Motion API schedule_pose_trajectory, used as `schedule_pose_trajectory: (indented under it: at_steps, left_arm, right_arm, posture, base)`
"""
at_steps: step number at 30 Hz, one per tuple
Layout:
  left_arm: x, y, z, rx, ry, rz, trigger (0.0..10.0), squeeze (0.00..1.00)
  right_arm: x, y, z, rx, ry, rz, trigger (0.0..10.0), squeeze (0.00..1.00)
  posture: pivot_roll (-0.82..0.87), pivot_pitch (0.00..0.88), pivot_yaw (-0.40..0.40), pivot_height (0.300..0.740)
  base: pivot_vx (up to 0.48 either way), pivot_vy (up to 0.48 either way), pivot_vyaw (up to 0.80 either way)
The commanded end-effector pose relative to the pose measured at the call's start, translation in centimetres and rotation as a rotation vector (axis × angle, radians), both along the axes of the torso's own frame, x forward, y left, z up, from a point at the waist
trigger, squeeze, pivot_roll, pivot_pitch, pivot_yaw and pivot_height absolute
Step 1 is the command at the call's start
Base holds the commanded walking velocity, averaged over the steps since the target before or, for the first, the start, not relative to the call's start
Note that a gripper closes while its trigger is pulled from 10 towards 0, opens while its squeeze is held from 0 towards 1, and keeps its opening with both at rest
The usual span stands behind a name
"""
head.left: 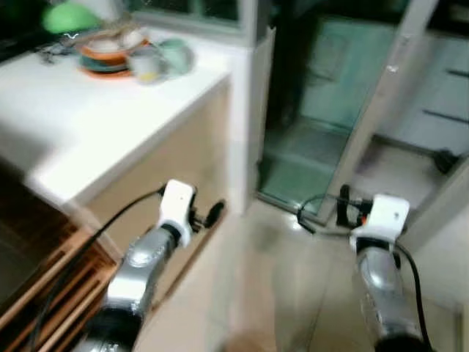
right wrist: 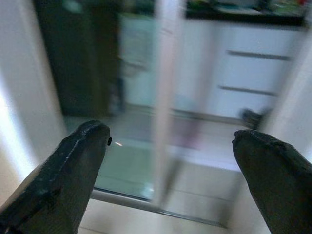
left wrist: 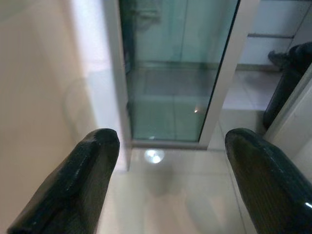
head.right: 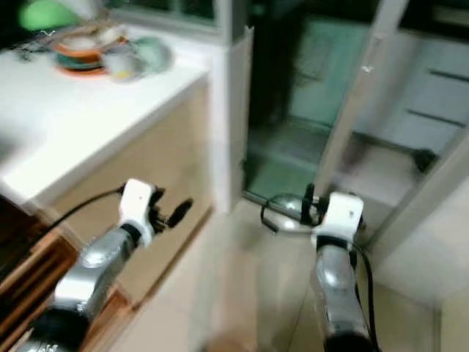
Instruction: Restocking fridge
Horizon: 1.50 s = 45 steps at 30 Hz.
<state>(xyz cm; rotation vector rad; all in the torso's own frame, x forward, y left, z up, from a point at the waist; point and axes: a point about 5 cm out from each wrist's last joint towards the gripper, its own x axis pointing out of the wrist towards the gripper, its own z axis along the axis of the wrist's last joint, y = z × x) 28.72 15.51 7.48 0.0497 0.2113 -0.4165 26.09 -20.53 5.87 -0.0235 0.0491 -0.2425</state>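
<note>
Beyond the white counter's corner [head.left: 220, 73], a glass-panelled doorway [head.left: 322, 110] is being faced straight ahead of both empty grippers, left gripper [head.left: 209, 214] and right gripper [head.left: 322, 216] each being held with fingers apart, while no fridge is being made out in these blurred views.

I see a white counter [head.left: 110, 125], orange bowl [head.left: 106, 55], green lid [head.left: 69, 16], beige floor [head.left: 278, 293], and greenish glass door [head.left: 330, 88].
</note>
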Motion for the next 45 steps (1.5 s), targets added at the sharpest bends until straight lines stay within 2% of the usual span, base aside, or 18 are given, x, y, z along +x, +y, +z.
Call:
schedule_pose_trajectory:
  at_steps: [1,4,5,7,8,10,14,17,21,25,30,35,39,45]
  left_arm:
    - [0.0,-0.4,1.4,-0.022,-0.046,-0.023,10.0,0.00]
    - [-0.7,0.1,1.4,-0.045,-0.052,0.003,10.0,0.00]
    - [-1.7,0.8,1.3,-0.089,-0.072,0.061,10.0,0.00]
    - [-2.9,1.5,0.9,-0.120,-0.069,0.133,10.0,0.00]
    - [-2.9,1.5,0.9,-0.120,-0.069,0.133,10.0,0.00]
    - [-3.8,1.7,0.2,-0.116,-0.049,0.199,10.0,0.00]
    - [-3.4,0.7,0.9,-0.074,-0.062,0.143,10.0,0.00]
    - [-3.0,0.8,1.1,-0.041,-0.060,0.131,10.0,0.00]
    - [-2.7,1.3,1.4,-0.014,-0.061,0.105,10.0,0.00]
    - [-2.3,1.3,1.1,-0.027,-0.039,0.110,10.0,0.00]
    - [-2.6,1.0,0.4,-0.059,-0.006,0.135,10.0,0.00]
    - [-2.9,0.8,0.7,-0.048,-0.030,0.159,10.0,0.00]
    - [-3.1,1.0,0.5,-0.027,-0.015,0.182,10.0,0.00]
    - [-2.7,1.4,0.6,-0.002,-0.029,0.181,10.0,0.00]
  right_arm:
    - [0.3,0.6,0.1,-0.006,0.012,0.060,10.0,0.18]
    - [0.3,0.7,0.1,-0.028,0.021,0.073,10.0,0.14]
    - [0.3,1.0,-0.1,-0.034,0.048,0.104,10.0,0.12]
    - [0.4,1.2,-0.4,-0.044,0.078,0.141,10.0,0.10]
    - [0.4,1.2,-0.4,-0.044,0.078,0.141,10.0,0.10]
    - [0.3,1.0,-0.5,-0.046,0.098,0.155,10.0,0.08]
    - [0.4,0.9,-0.5,-0.004,0.092,0.145,10.0,0.09]
    - [0.2,0.7,-0.6,0.020,0.087,0.130,10.0,0.09]
    - [0.0,0.8,-0.9,-0.014,0.103,0.133,10.0,0.10]
    - [0.0,0.8,-0.9,-0.022,0.100,0.126,10.0,0.12]
    - [-0.5,0.2,-1.1,-0.022,0.111,0.109,10.0,0.13]
    - [-0.5,0.2,-1.1,0.000,0.107,0.112,10.0,0.11]
    - [-0.4,0.4,-1.0,-0.011,0.101,0.119,10.0,0.06]
    - [-0.3,0.4,-1.1,-0.019,0.107,0.111,10.0,0.06]
  posture:
    - [-0.11,0.000,-0.008,0.740]
    - [-0.10,0.000,-0.011,0.740]
    - [-0.10,0.000,-0.014,0.740]
    - [-0.10,0.000,-0.019,0.740]
    - [-0.10,0.000,-0.019,0.740]
    - [-0.10,0.000,-0.033,0.740]
    - [-0.09,0.000,-0.047,0.740]
    - [-0.09,0.000,-0.039,0.740]
    - [-0.09,0.000,-0.026,0.740]
    - [-0.11,0.000,-0.021,0.740]
    - [-0.12,0.000,-0.020,0.740]
    - [-0.12,0.000,-0.019,0.740]
    - [-0.12,0.000,-0.021,0.740]
    - [-0.11,0.000,-0.024,0.740]
  base:
    - [0.480,0.000,-0.74]
    - [0.425,0.000,0.00]
    - [0.394,0.000,0.00]
    - [0.338,0.000,0.00]
    - [0.281,0.000,0.00]
    - [0.000,0.000,0.00]
    - [0.000,0.000,0.00]
    - [0.000,0.000,0.00]
    - [0.000,0.000,0.00]
    - [0.000,0.000,-0.80]
    - [0.000,0.000,-0.80]
    - [0.000,0.000,-0.73]
    - [0.000,0.000,0.00]
    - [0.000,0.000,0.00]
